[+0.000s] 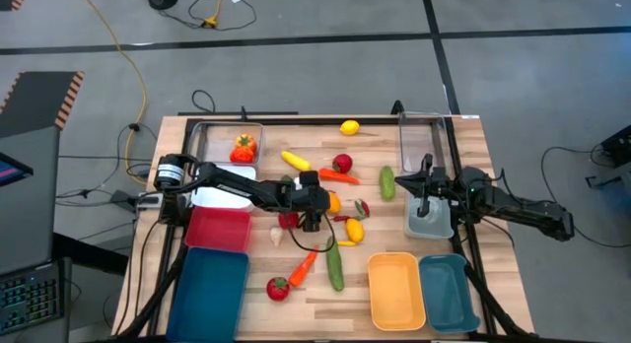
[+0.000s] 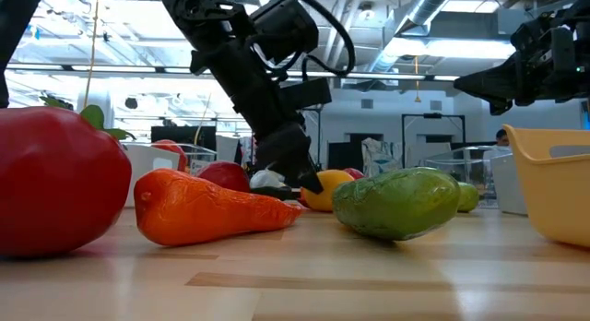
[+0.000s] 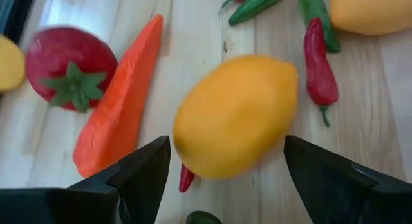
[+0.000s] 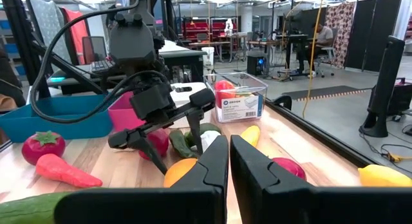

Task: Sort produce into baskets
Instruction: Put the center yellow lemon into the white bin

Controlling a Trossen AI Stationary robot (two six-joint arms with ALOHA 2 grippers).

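Looking at the left gripper (image 3: 222,169), its fingers (image 3: 141,176) stand open either side of the orange lemon (image 3: 235,114) mid-table (image 1: 463,136), long axis running 2 to 8 o'clock between them, while the right gripper (image 4: 228,166) waits closed over at 3 o'clock

My left arm reaches out over the middle of the table, its dark two-finger left gripper (image 1: 314,217) low near the surface with both fingers (image 3: 145,176) spread wide apart. My right arm waits on the right side, and its dark right gripper (image 1: 422,188) has its fingers pressed together.
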